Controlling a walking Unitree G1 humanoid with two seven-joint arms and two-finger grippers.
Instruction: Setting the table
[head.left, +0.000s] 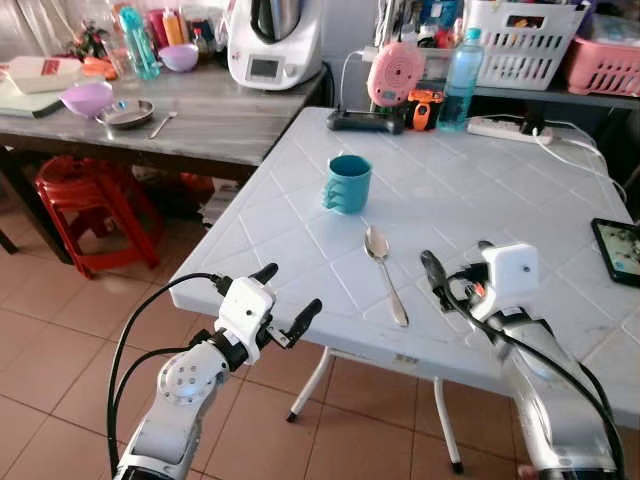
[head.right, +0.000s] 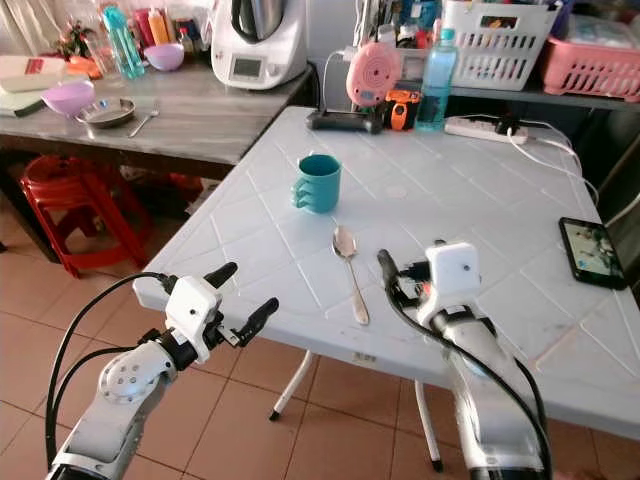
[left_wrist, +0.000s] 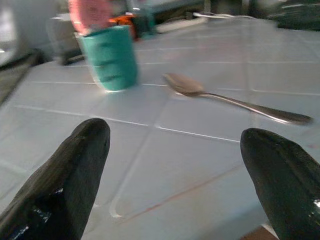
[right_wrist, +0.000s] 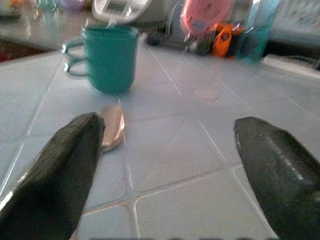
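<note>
While our right claw (head.left: 458, 268) hovered open over the surface (head.left: 480, 190), the spoon (head.left: 384, 269) lay just left of it. Our left claw (head.left: 288, 298) gaped empty off the near edge, the teal mug (head.left: 347, 183) beyond.

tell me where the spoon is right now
The spoon lies flat on the white table in the head views, bowl toward the teal mug just beyond it, handle toward the near edge, just left of the open right hand.
</note>
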